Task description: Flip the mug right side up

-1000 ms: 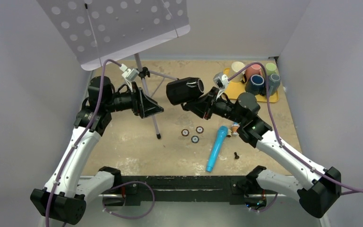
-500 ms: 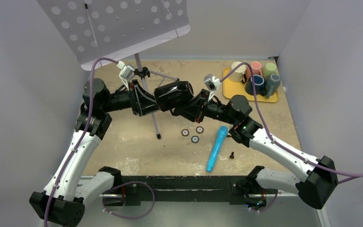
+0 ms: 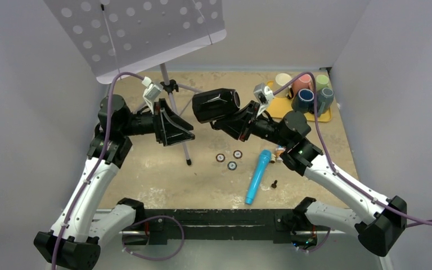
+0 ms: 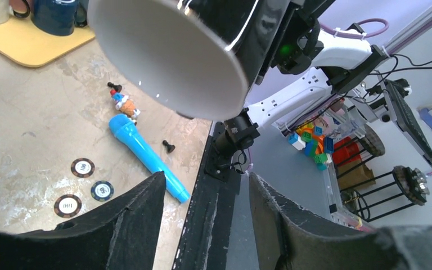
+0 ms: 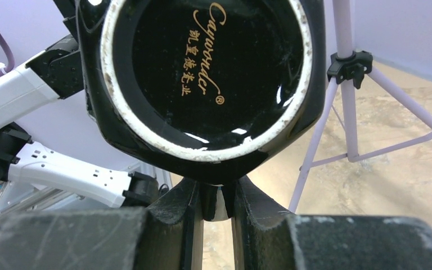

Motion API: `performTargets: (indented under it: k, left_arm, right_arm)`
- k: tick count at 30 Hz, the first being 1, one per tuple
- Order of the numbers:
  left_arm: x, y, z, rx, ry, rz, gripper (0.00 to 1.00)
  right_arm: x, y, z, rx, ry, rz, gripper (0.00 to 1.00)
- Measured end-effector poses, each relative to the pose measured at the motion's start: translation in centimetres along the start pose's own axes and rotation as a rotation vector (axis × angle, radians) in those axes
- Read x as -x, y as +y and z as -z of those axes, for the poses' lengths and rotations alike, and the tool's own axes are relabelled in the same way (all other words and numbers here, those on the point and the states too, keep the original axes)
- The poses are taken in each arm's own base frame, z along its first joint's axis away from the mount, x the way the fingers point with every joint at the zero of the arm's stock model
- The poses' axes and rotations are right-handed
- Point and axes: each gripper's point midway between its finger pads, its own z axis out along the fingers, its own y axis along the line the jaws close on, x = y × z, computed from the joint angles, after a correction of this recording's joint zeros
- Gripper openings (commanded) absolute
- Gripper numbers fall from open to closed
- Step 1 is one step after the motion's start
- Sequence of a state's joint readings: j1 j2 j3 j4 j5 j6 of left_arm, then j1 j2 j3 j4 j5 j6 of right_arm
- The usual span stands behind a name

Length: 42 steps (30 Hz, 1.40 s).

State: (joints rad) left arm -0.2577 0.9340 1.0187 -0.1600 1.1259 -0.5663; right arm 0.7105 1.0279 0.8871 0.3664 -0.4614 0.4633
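We hold the black mug [image 3: 216, 104] on its side in the air, pinched tight in our right gripper [image 3: 232, 117], with our left gripper [image 3: 184, 128] partly open just to its left.

The mug [image 3: 216, 105] is glossy black with gold lettering underneath; the microphone [image 3: 257, 176] below the right gripper [image 5: 216, 198] is bright blue.

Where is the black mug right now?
In the top view, the mug is mid-air at centre, held by the jaws of the right arm, just right of the stand pole.
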Motion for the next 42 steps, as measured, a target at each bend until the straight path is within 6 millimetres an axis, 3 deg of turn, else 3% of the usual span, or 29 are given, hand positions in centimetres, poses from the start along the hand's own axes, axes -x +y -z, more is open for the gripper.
performTargets:
  k: [8, 14, 15, 18, 19, 20, 21, 22, 23, 24, 26, 28, 31, 35, 39, 42]
  left_arm:
    - [3.1, -1.0, -0.4, -0.028, -0.097, -0.045, 0.65]
    - [4.0, 0.6, -1.3, 0.016, -0.136, -0.016, 0.60]
    - [4.0, 1.1, -1.4, 0.027, -0.135, -0.004, 0.56]
    - [3.8, 1.5, -1.7, 0.034, -0.130, 0.024, 0.15]
    - [3.8, 1.3, -1.8, 0.025, -0.128, 0.031, 0.08]
    - [3.7, 0.8, -1.9, 0.005, -0.120, 0.048, 0.04]
    - [3.7, 0.3, -2.0, -0.012, -0.117, 0.048, 0.01]
    - [3.7, 0.1, -2.0, -0.020, -0.117, 0.041, 0.00]
    - [3.7, 0.1, -2.0, -0.018, -0.118, 0.041, 0.00]
    - [3.7, 0.4, -2.0, -0.008, -0.118, 0.039, 0.00]
    - [3.1, 1.7, -2.0, 0.054, -0.101, 0.042, 0.00]
    - [1.9, 3.6, -1.7, 0.152, -0.062, 0.019, 0.00]
    - [0.0, 6.5, -0.9, 0.317, 0.022, -0.085, 0.00]
    - [-5.5, 8.5, 1.0, 0.443, 0.296, -0.269, 0.00]
    - [-11.0, 8.3, 5.1, 0.461, 0.638, -0.383, 0.00]
    - [-12.9, 9.1, 9.3, 0.526, 0.852, -0.452, 0.00]
  right_arm:
    - [-2.5, -0.7, -1.1, 0.023, 0.076, -0.052, 0.00]
    - [-3.7, -0.7, -1.9, 0.053, 0.106, -0.091, 0.00]
    - [-3.6, -0.6, -2.0, 0.059, 0.104, -0.093, 0.00]
    - [-3.6, -0.5, -2.1, 0.067, 0.102, -0.095, 0.00]
    - [-3.8, -0.9, -2.2, 0.058, 0.104, -0.097, 0.00]
    - [-3.9, -1.3, -2.5, 0.051, 0.099, -0.094, 0.07]
    - [-4.0, -1.8, -3.0, 0.045, 0.102, -0.098, 0.26]
    - [-4.3, -2.0, -3.2, 0.044, 0.111, -0.110, 0.49]
    - [-4.5, -2.2, -3.5, 0.046, 0.112, -0.118, 0.86]
    - [-4.7, -2.3, -3.6, 0.046, 0.117, -0.119, 0.97]
    - [-5.0, -3.0, -3.4, 0.026, 0.134, -0.105, 0.98]
    - [-4.7, -4.4, -2.4, -0.044, 0.141, -0.088, 0.98]
    - [-2.1, -8.3, 0.5, -0.235, 0.092, -0.029, 0.98]
    - [1.5, -13.8, 6.0, -0.568, 0.012, 0.075, 0.98]
    - [1.7, -18.1, 10.3, -0.809, 0.055, 0.126, 0.98]
    - [1.0, -21.3, 13.2, -0.948, 0.107, 0.126, 0.98]
